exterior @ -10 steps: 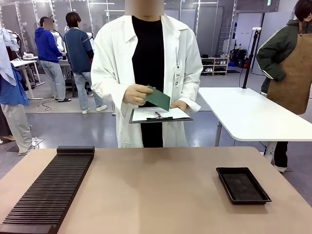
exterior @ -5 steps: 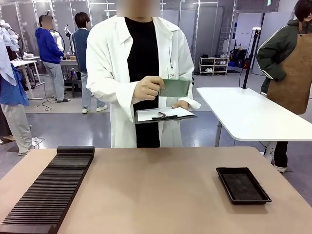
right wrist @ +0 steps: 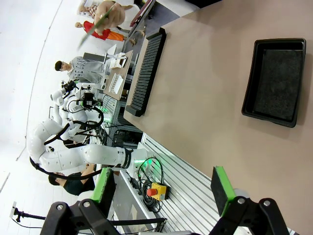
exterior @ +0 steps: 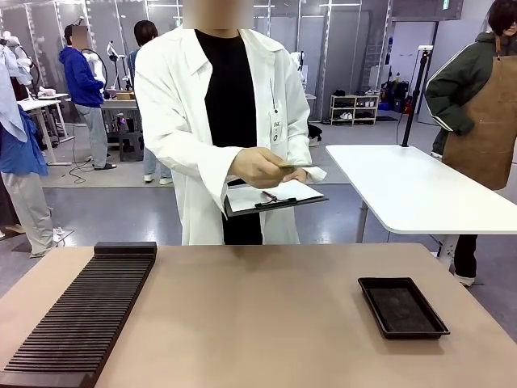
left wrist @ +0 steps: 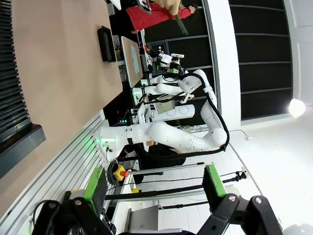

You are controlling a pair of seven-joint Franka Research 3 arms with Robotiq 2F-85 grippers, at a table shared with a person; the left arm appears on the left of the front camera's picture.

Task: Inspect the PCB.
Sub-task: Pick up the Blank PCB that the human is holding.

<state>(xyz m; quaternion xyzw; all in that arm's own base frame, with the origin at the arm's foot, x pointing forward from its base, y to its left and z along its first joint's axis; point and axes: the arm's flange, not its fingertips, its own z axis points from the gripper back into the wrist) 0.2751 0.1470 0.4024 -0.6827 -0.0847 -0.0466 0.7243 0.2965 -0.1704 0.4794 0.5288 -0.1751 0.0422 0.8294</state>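
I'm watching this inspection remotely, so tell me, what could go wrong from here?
The thin green circuit board is pinched edge-on in one of the person's hands, beyond the beige table; it might slip to the floor.
The dark clipboard with white paper sits slightly tilted in the other hand and could drop.

person: white lab coat, blk top under, small badge on chest
left gripper: blk body, green pads
right gripper: same blk, green pads
right arm: white rounded shell, blk cable alongside
left arm: white, same build
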